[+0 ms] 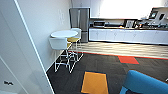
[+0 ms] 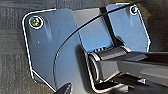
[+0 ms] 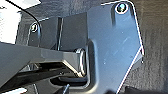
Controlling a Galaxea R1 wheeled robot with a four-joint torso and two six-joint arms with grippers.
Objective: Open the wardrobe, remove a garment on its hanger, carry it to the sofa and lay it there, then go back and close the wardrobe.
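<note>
Starting at your left in the head view, a white panel [image 1: 23, 53] fills the near edge, tall and slanting; it may be the wardrobe's side or door, but you cannot tell from here. Past it stand a round white table [image 1: 64, 34] and white chairs [image 1: 60, 45] against the wall, with a steel fridge [image 1: 80, 21] and the kitchen counter [image 1: 130, 35] behind. Low at your right, the blue sofa [image 1: 146, 83] shows a curved edge, close by, beside an orange carpet square [image 1: 95, 82].

You have no garment anywhere here. Both wrist views look down past the robot's own plate to dark carpet [image 2: 11, 62], and you cannot tell how either claw stands or whether it holds anything.

The sofa lies right of the robot, so the right arm looks nearer to it.
</note>
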